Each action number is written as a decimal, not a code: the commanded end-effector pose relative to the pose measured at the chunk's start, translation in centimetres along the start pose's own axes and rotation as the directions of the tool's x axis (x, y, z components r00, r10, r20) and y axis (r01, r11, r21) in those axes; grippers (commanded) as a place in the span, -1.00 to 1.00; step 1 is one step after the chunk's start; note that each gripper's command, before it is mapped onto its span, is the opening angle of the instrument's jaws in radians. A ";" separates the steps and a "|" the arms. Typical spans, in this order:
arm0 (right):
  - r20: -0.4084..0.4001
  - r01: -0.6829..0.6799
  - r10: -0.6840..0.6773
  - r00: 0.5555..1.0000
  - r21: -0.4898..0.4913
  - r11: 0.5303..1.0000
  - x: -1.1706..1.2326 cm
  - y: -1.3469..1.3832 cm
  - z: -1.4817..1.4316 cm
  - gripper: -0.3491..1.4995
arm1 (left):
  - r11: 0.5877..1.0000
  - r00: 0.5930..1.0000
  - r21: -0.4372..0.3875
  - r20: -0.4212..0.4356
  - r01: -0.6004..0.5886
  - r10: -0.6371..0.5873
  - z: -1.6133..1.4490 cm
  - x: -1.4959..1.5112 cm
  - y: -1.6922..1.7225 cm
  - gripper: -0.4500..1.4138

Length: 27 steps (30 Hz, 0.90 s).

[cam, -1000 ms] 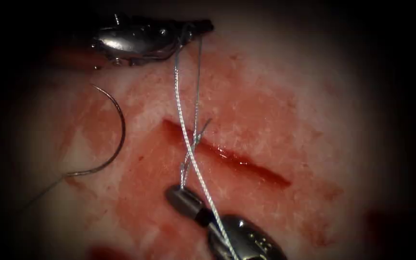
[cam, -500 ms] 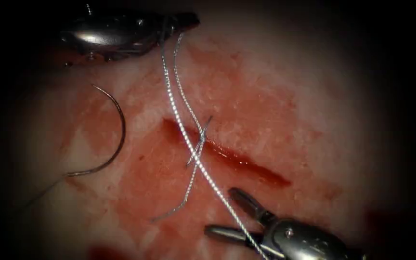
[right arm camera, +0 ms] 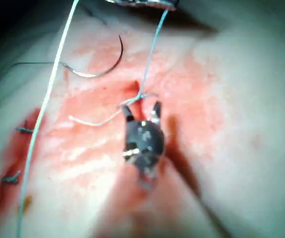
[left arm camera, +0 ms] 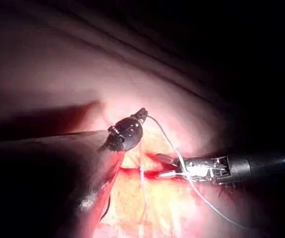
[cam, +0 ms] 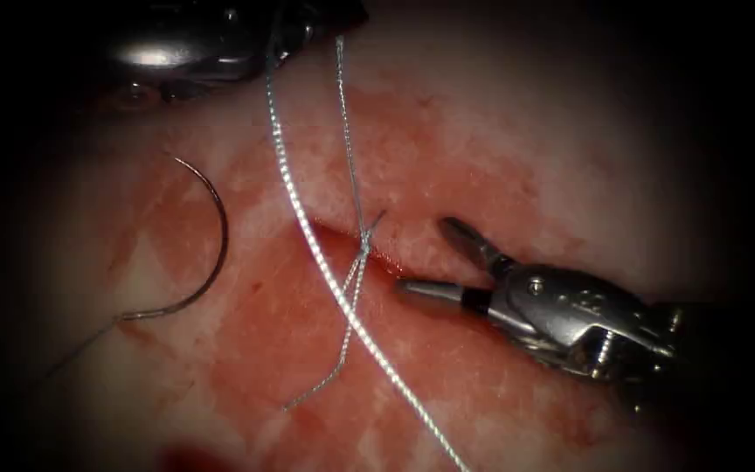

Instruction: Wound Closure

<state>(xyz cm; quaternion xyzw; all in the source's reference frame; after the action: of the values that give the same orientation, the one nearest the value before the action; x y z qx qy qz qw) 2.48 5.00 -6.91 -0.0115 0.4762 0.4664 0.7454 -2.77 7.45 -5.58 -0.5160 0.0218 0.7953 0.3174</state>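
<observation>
Needle (cam: 207,253): lies loose on the tissue (cam: 500,131), well left of the cut (cam: 377,253), not in the tissue and held by neither tool. A thin tail of thread runs off from its lower end toward the left.

Left tool (cam: 342,17): at the top edge, above the cut's left end. Its jaws are closed on the thread (cam: 308,232); two strands descend from it, only one of them to the knot (cam: 364,247) at the cut.

Knot: sits on the cut's left end. A short free end (cam: 321,385) trails down and left from it, slack on the tissue. One long strand crosses over it and runs off the lower edge.

Right tool (cam: 434,258): jaws open and empty. A second ago they gripped the short end below the cut; it has since let go and moved up to the cut, just right of the knot.

Step in hand, as judged: knot tying, between throws. Any further grasp calls for the right tool to pick one strand cleanly.

Obstructions: the strands cross close to the knot, so a wrong strand is easily caught. Red fluid (cam: 264,332) wets the tissue around the cut.
</observation>
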 end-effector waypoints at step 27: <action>-0.032 0.010 -0.009 0.999 0.039 0.999 0.08 -0.27 0.88 0.96 | 1.000 1.000 -0.017 -0.020 0.021 -0.021 -0.06 0.15 0.25 -0.89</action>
<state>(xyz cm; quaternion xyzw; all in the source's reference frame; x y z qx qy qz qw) 3.22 5.32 -6.65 -0.0064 0.4961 0.4533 0.7405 -2.84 7.33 -5.87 -0.5274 0.0138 0.7865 0.3210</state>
